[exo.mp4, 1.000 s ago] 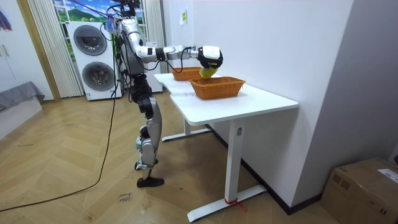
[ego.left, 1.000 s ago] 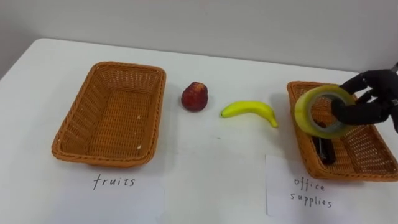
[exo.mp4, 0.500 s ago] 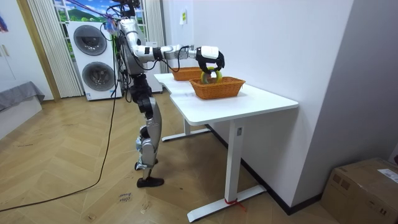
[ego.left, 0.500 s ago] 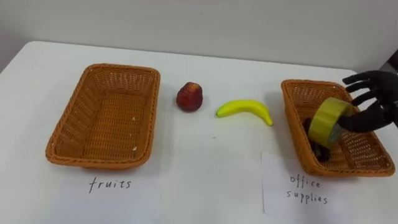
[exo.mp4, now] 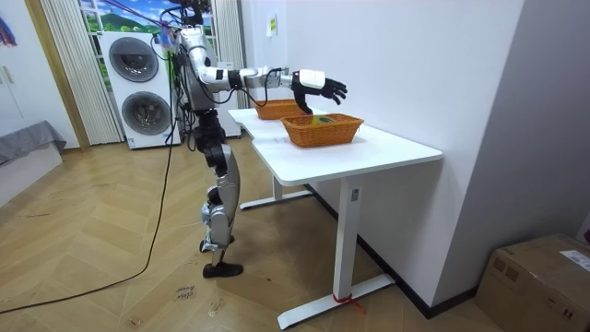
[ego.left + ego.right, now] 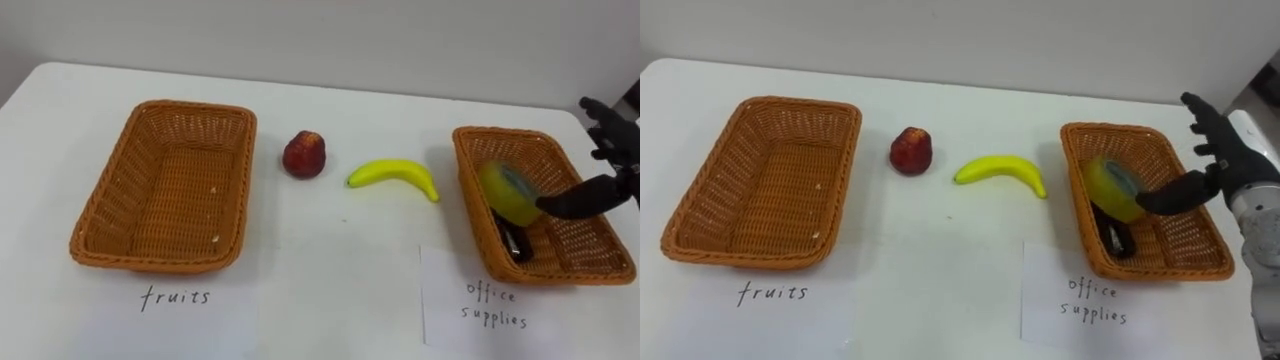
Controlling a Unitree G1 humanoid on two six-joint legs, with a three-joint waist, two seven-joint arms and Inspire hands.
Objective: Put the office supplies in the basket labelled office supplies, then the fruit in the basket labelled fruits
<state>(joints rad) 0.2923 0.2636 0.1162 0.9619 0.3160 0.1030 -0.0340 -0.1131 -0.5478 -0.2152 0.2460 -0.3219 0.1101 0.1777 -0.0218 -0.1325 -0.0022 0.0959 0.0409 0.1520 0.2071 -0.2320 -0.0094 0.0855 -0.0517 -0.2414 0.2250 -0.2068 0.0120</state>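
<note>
A white counter [image 6: 330, 260] is seen from above, and two woven baskets are set well apart on it. The left basket [image 6: 165, 190] lies empty, with a handwritten paper label [image 6: 180, 295] placed on the counter just in front of it. A second paper label [image 6: 490, 305] is laid before the right basket [image 6: 520, 150].

The tape roll [image 6: 508, 193] is found inside the right basket, tilted on its edge near the basket's left wall. A dark item [image 6: 515, 243] is lodged beside and partly under it; what it is cannot be made out. Between the baskets, a red fruit [image 6: 303, 154] and a banana [image 6: 393, 175] are left lying on the bare counter, near each other but apart.

The right hand [image 6: 590, 197] is held over the right basket with its fingers spread wide, and nothing is grasped. Its thumb is pointed at the roll's edge; whether the two touch cannot be told.

In the room view, the robot is shown standing upright at the counter's side, its right arm stretched out level over the nearer basket. The counter is set against a white wall [image 5: 415, 65]. Stacked washing machines [image 5: 136, 88] and a pale curtain [image 5: 64, 65] are seen behind the robot. The floor [image 5: 111, 277] is laid in wood parquet, and a cardboard box [image 5: 539, 277] is placed at the room view's lower right.
</note>
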